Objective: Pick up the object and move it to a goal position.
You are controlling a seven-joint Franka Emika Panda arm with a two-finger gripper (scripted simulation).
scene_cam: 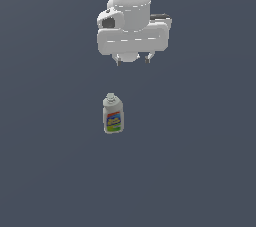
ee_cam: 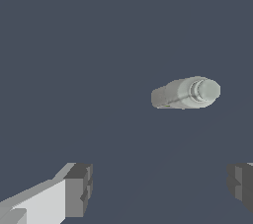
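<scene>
One bottle (scene_cam: 113,114) in scene, white with a narrow cap and a multicolour label, standing on the plain grey worktop (scene_cam: 200,161) in the exterior view. One gripper (scene_cam: 133,61) hangs above it, toward 1 o'clock from the bottle and well apart. Its two fingers (ee_cam: 79,188) are spread wide and hold nothing; the bottle lies outside the gap.

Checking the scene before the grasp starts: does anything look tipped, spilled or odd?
Nothing stands out. The bottle looks intact with its cap on and nothing spilled around it. The end effector is open and apart from it, holding nothing.
</scene>
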